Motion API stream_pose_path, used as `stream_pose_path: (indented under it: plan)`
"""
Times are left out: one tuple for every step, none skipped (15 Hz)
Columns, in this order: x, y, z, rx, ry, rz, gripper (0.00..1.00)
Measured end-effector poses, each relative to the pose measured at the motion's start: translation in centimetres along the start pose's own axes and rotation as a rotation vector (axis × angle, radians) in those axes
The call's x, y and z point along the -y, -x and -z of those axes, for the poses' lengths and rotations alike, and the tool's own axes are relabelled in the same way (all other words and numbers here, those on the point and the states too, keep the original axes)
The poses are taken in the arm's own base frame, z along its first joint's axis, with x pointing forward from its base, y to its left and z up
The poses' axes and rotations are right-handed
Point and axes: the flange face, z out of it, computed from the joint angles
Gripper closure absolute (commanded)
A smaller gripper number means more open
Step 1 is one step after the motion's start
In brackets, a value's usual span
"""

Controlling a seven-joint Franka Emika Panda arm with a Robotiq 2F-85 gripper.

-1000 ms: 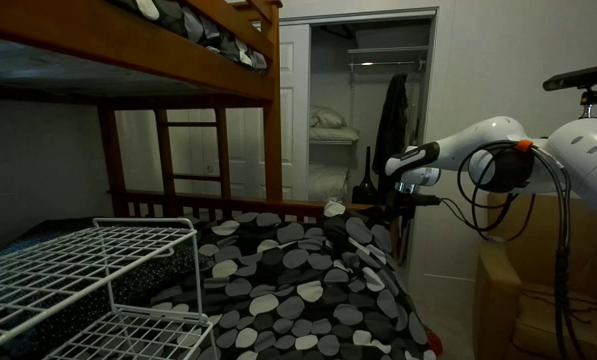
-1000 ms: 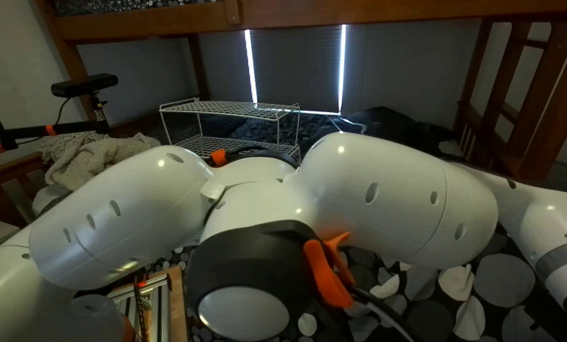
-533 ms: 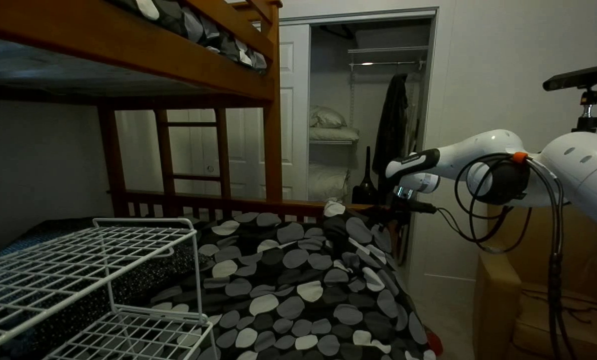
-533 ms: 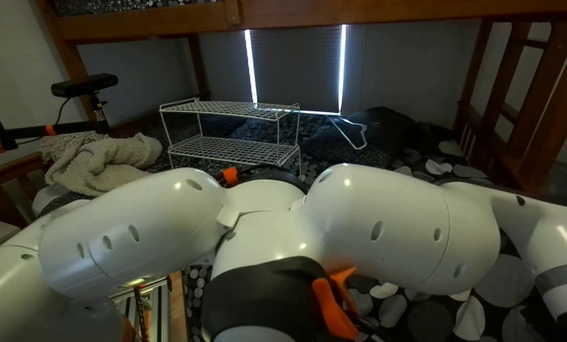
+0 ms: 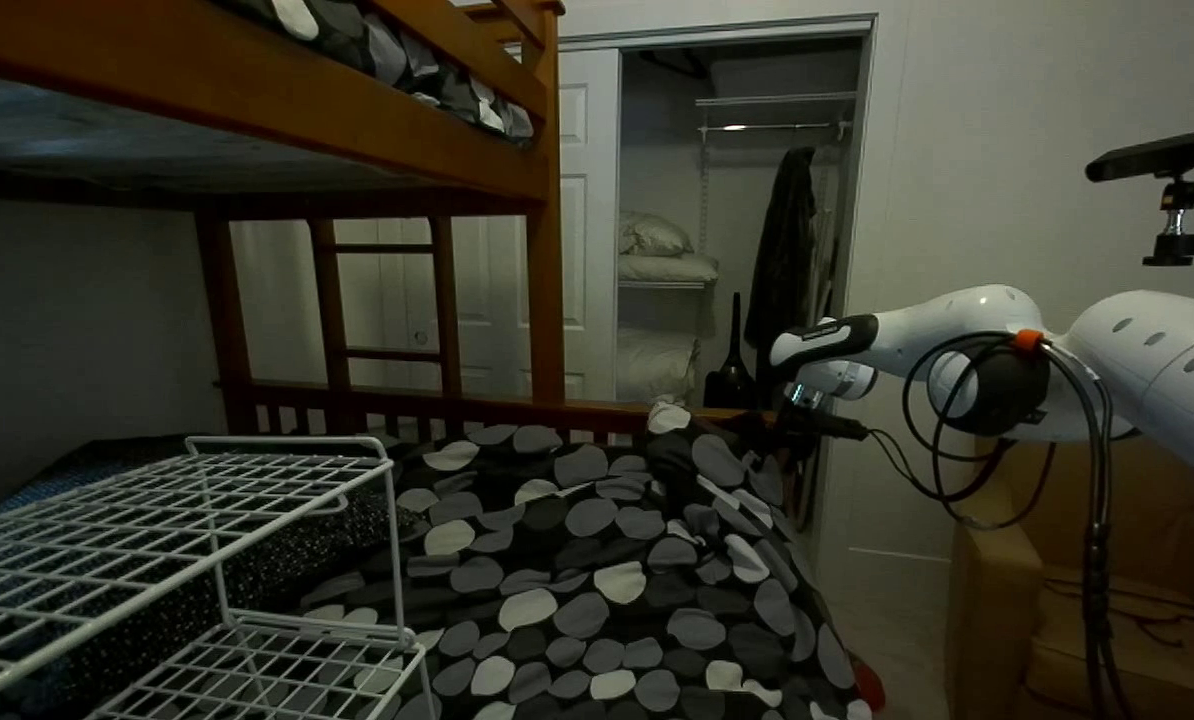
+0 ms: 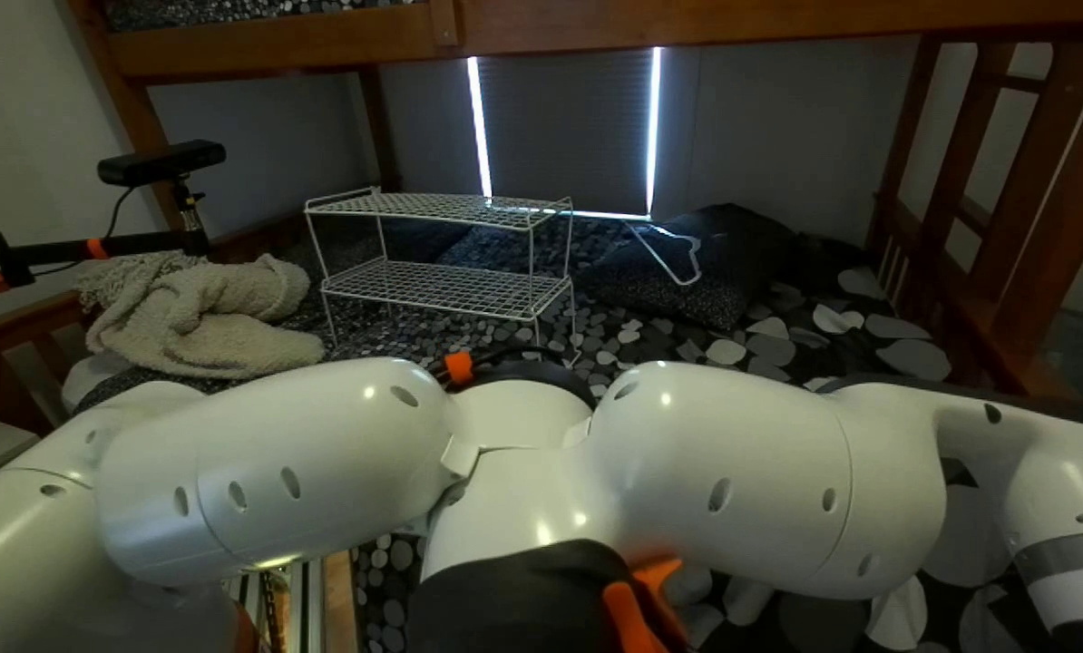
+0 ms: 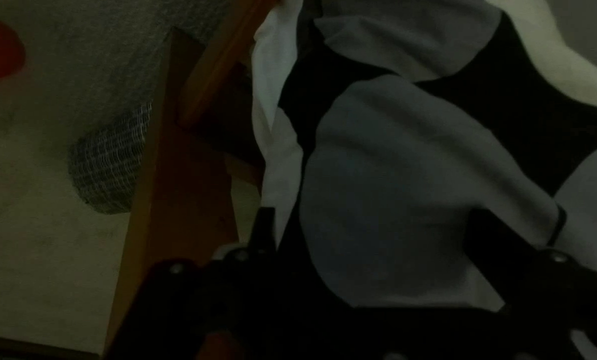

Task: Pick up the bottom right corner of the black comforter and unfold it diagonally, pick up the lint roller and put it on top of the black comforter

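Bedroom: dim; the bunk bed holds up the dotted comforter.
Jaws: wide apart at the dotted comforter's edge, maybe to pinch and pull it.

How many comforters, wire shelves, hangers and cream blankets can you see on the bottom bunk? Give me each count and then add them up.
Comforter: 1
Wire shelves: 2
Hanger: 1
Cream blanket: 1
Total: 5

A home bedroom, with a wooden bunk bed, a dark pillow and an open closet.
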Motion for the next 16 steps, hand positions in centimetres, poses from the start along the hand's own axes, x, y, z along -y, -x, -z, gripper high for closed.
stream_pose_path:
  plan:
    - [0.0,0.0,-0.2,-0.003,-0.002,0.000,0.42]
    - [0.0,-0.1,-0.4,-0.006,-0.005,0.000,0.51]
    - [0.0,-0.1,-0.5,-0.010,-0.007,0.000,0.58]
    - [0.1,-0.2,-0.7,-0.012,-0.010,0.001,0.66]
    - [0.1,-0.2,-0.8,-0.015,-0.012,0.001,0.73]
    - [0.1,-0.3,-0.8,-0.019,-0.013,0.002,0.80]
    - [0.1,-0.3,-0.9,-0.022,-0.015,0.002,0.88]
    - [0.2,-0.3,-1.0,-0.024,-0.017,0.001,0.95]
    - [0.2,-0.4,-0.9,-0.027,-0.018,0.002,1.00]
    - [0.2,-0.4,-0.9,-0.030,-0.019,0.002,1.00]
    - [0.2,-0.5,-0.9,-0.033,-0.020,0.002,1.00]
    - [0.3,-0.5,-0.8,-0.033,-0.023,0.002,1.00]
    - [0.4,-0.6,-0.7,-0.028,-0.028,0.000,0.99]
    - [0.6,-0.6,-0.6,-0.021,-0.033,-0.004,0.99]
    - [0.9,-0.7,-0.4,-0.014,-0.037,-0.005,0.99]
    - [1.3,-0.8,-0.1,-0.004,-0.041,-0.007,0.99]
